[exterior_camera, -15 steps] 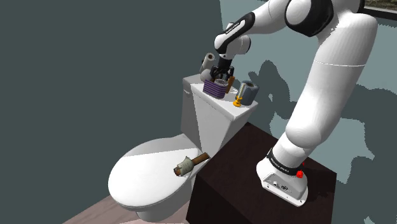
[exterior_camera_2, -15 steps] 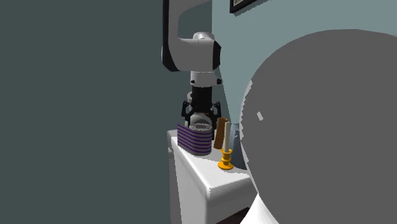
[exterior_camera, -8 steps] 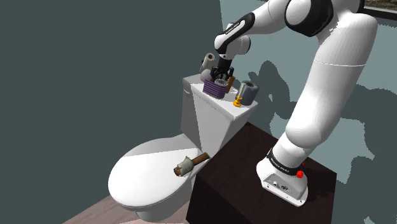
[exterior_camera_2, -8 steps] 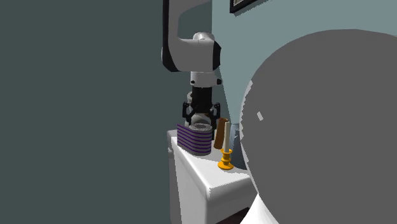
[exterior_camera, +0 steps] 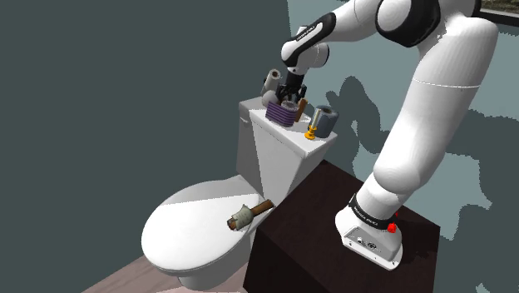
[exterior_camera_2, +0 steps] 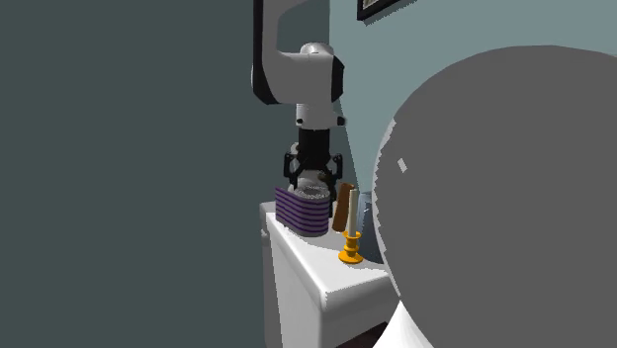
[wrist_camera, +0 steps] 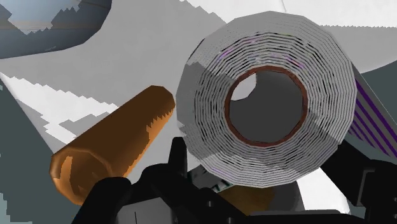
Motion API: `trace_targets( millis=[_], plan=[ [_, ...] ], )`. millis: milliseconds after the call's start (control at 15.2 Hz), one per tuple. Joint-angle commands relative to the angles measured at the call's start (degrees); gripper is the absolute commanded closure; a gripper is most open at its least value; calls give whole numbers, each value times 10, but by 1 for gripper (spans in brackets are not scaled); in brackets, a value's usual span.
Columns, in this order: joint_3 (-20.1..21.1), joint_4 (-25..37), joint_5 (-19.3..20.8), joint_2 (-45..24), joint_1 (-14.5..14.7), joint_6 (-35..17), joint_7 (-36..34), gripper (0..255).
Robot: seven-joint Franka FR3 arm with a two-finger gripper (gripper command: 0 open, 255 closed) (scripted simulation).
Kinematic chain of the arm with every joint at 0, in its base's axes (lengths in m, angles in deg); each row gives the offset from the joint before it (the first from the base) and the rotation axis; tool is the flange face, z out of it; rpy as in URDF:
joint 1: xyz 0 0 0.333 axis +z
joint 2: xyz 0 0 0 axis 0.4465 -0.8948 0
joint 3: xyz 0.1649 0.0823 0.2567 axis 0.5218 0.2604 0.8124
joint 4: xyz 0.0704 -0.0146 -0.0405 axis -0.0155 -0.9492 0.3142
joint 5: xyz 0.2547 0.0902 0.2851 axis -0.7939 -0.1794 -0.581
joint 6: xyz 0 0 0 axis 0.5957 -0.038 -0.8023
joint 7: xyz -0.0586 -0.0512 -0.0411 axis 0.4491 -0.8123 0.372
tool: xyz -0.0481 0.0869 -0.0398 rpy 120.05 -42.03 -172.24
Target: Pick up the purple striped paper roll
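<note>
The purple striped paper roll (exterior_camera: 283, 113) hangs just above the white toilet tank lid (exterior_camera: 270, 133), upright, with its grey end face and brown core turned up at my hand. My black gripper (exterior_camera: 289, 98) comes down onto it from above and is shut on it. In the wrist view the roll (wrist_camera: 203, 95) sits between the two fingers (wrist_camera: 177, 160), which press on its sides; purple stripes show along its edge. In the second exterior view the gripper (exterior_camera_2: 311, 182) stands over the roll (exterior_camera_2: 300, 211) near the lid's back end.
Right beside the roll stands a brown cylinder (exterior_camera: 301, 106) (wrist_camera: 114, 147), then an orange candle holder (exterior_camera: 310, 131) (exterior_camera_2: 350, 248) and a grey roll (exterior_camera: 324, 119). Another grey roll (exterior_camera: 273, 79) stands behind. A brush-like thing (exterior_camera: 245, 215) lies on the toilet seat lid (exterior_camera: 187, 229). A big grey round shape (exterior_camera_2: 494, 198) blocks the second exterior view's right.
The gripper has risen a little with the striped roll in it, so the roll sits slightly higher than before. Nothing else on the tank has moved.
</note>
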Motion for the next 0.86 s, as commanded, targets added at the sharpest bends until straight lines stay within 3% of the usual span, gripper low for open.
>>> trace_targets(
  millis=[0,792],
  plan=[
    [-1,5,5,10,1,14,-4,255],
    [-6,38,26,50,5,84,-19,255]
  ],
)
